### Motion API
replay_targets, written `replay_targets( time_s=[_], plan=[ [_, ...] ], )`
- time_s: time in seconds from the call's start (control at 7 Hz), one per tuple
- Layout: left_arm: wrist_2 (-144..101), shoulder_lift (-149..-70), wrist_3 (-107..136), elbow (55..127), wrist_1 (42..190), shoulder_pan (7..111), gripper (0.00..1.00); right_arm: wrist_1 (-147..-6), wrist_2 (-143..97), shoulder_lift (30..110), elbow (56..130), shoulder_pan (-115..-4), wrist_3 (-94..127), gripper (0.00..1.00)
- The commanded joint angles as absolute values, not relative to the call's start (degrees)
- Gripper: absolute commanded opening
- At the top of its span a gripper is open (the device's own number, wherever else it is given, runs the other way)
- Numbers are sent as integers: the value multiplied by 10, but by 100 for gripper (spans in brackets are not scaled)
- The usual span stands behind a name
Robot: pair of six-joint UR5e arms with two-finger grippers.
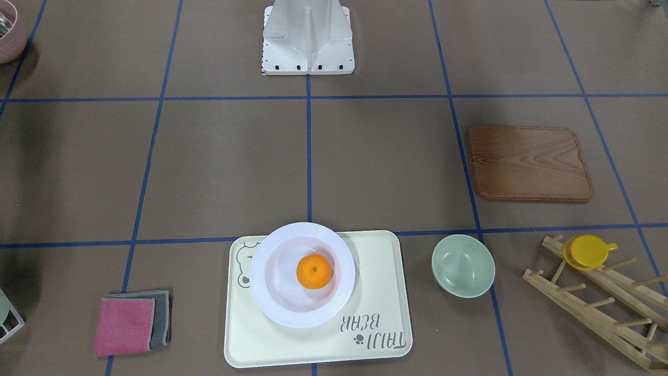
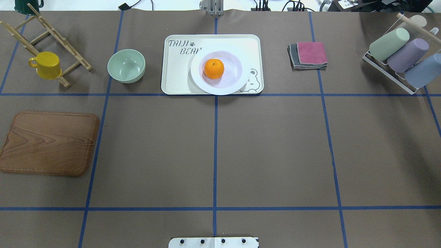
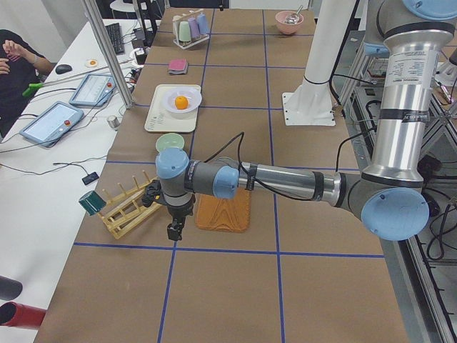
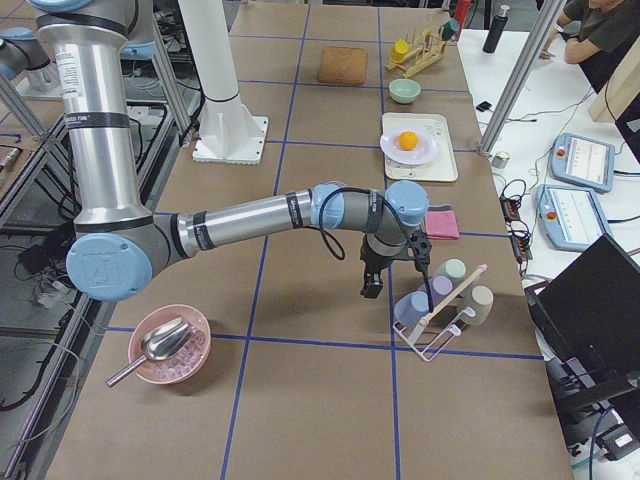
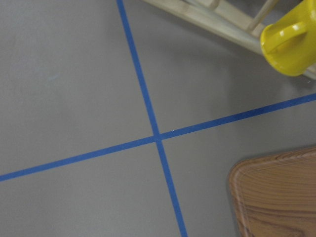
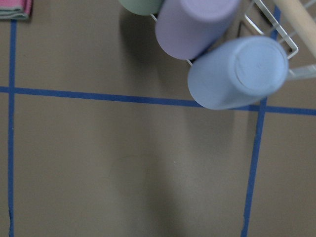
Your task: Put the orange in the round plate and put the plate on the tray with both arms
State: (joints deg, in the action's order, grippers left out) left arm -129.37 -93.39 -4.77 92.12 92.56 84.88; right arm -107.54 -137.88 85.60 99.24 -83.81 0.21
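Left gripper point(image 3: 173, 230): above the counter point(image 2: 275, 155), near the wooden board point(image 3: 223, 211); wide or narrow, I cannot tell.
Right gripper point(image 4: 370, 288): above the counter, near the cup rack point(image 4: 440, 310); width also not visible.
Orange point(image 2: 214, 68): in the centre of the round plate point(image 2: 198, 81).
Round plate: on the tray point(image 2: 175, 75).

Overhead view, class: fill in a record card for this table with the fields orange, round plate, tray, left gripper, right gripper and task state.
orange: in the sunken centre of the round plate
round plate: on the tray, covering part of the bear drawing
tray: flat on the table, across the centre tape line
left gripper: beside the wooden board, away from the tray; open or shut cannot be told
right gripper: near the tumblers; open or shut cannot be told
task state: orange in plate, plate on tray
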Motion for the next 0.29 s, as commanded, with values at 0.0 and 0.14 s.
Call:
replay_targets(
  time_s=[0.0, 0.14],
  plan=[
    [-1294, -925, -45, 918, 934, 849, 100, -1055, -1373, 872, 993, -843, 4, 100],
    [-1294, -924, -44, 918, 934, 849, 100, -1055, -1373, 872, 993, -843, 4, 100]
  ],
)
